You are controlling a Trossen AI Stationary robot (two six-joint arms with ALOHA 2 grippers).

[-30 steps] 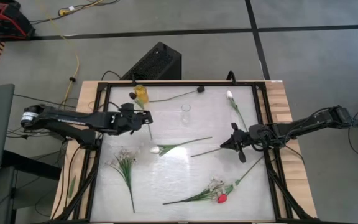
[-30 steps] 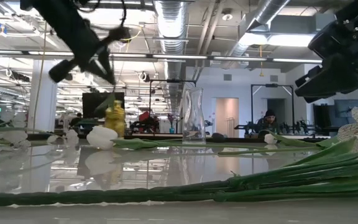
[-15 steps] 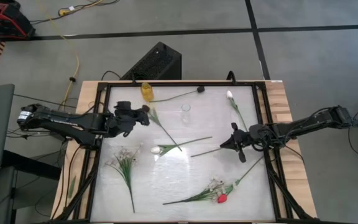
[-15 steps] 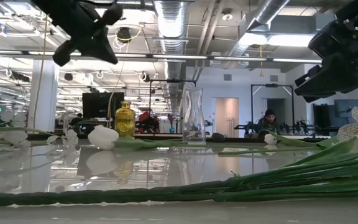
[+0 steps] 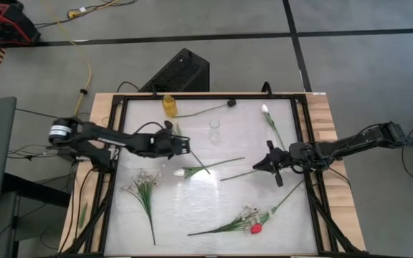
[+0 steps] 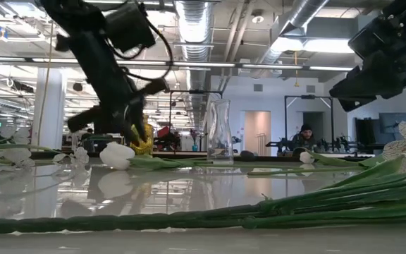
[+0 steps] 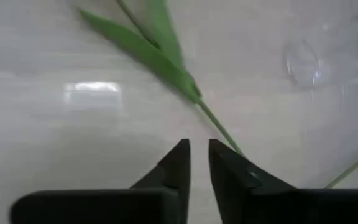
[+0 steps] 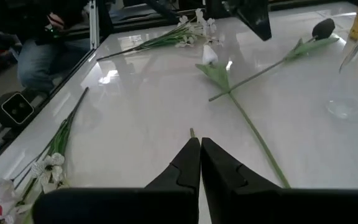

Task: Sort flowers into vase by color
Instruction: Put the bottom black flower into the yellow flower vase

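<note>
We hover our left pincer point(image 5: 186, 148), fingers narrowly parted, over the flower stem point(image 5: 194, 158) left of worktop centre; next we must close on it. Right pincer point(image 5: 268, 165), closed, waits near the right edge.

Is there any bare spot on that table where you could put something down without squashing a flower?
Yes: a bare patch between the clear vase and the red tulip, below the white tulip. Another lies between the dark tulip and the far white tulip. It is crowded around the left tool.
</note>
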